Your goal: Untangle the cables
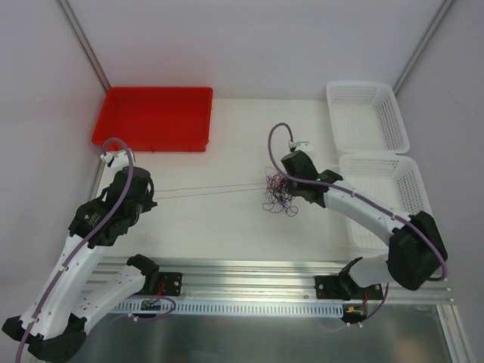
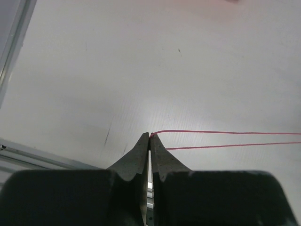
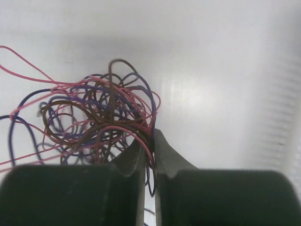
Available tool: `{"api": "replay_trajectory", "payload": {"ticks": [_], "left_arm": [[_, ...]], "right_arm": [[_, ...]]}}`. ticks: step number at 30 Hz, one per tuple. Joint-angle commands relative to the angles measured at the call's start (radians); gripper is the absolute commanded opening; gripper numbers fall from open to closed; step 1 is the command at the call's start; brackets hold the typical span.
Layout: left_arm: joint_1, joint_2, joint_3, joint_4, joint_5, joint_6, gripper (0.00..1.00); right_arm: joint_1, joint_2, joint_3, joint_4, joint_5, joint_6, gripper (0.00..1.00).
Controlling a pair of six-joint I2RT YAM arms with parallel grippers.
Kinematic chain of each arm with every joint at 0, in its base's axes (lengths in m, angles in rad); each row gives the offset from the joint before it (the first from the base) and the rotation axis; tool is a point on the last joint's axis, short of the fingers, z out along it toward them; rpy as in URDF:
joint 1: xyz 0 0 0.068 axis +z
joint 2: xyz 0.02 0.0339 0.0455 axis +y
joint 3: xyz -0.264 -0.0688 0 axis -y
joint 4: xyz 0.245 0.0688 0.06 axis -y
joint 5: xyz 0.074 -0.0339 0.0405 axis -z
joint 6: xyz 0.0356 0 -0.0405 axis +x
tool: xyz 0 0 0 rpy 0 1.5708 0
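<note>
- Left tool (image 2: 149,136) is pinched shut on a pink strand (image 2: 225,133), doubled into 2 thin lines that run off to its right, taut above the table (image 2: 141,56).
- Right tool (image 3: 151,136) has its jaws almost together on the right edge of the bunched cables (image 3: 94,113), with a few purple and pink loops caught in the gap.
- Between the 2 tools, the pink strand's long axis lies almost straight across the table, left to right.
- The cables sit mid-table, touching the right tool and well apart from the left tool, so the right arm is nearer.
- Drawing the tools apart along that line looks like the freeing move, though the knot may tighten.
</note>
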Motion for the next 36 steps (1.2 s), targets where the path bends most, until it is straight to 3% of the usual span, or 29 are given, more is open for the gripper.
{"api": "replay_trajectory", "payload": {"ticks": [1, 5, 12, 15, 17, 19, 23, 27, 31, 35, 36], "left_arm": [[0.036, 0.023, 0.032, -0.093, -0.160, 0.032, 0.00], [0.068, 0.055, 0.018, -0.088, -0.163, 0.031, 0.00], [0.096, 0.122, -0.061, -0.056, -0.169, 0.037, 0.00], [0.102, 0.159, -0.104, -0.019, -0.166, 0.043, 0.00], [0.100, 0.184, -0.109, 0.007, -0.151, 0.051, 0.00], [0.100, 0.188, -0.112, 0.039, -0.076, 0.057, 0.00], [0.100, 0.152, -0.138, 0.174, 0.129, 0.063, 0.00], [0.100, 0.092, -0.224, 0.298, 0.320, 0.043, 0.05], [0.100, 0.028, -0.294, 0.367, 0.441, 0.015, 0.18], [0.100, -0.026, -0.351, 0.383, 0.521, -0.006, 0.33], [0.099, -0.032, -0.357, 0.386, 0.560, -0.008, 0.42]], "right_arm": [[-0.092, -0.153, -0.029, -0.072, 0.006, -0.089, 0.02], [-0.183, -0.297, -0.011, -0.126, -0.050, -0.147, 0.01], [-0.220, -0.478, 0.092, -0.239, -0.108, -0.224, 0.01], [-0.226, -0.532, 0.158, -0.287, -0.190, -0.244, 0.01], [-0.226, -0.576, 0.195, -0.284, -0.363, -0.262, 0.01], [-0.226, -0.607, 0.210, -0.247, -0.565, -0.273, 0.01], [-0.226, -0.589, 0.203, -0.235, -0.637, -0.241, 0.02], [-0.212, -0.535, 0.062, -0.168, -0.663, -0.203, 0.13], [-0.133, -0.446, -0.031, -0.120, -0.637, -0.186, 0.47], [-0.054, -0.400, -0.077, -0.137, -0.570, -0.153, 0.53], [-0.053, -0.405, -0.084, -0.138, -0.564, -0.149, 0.54]]}}
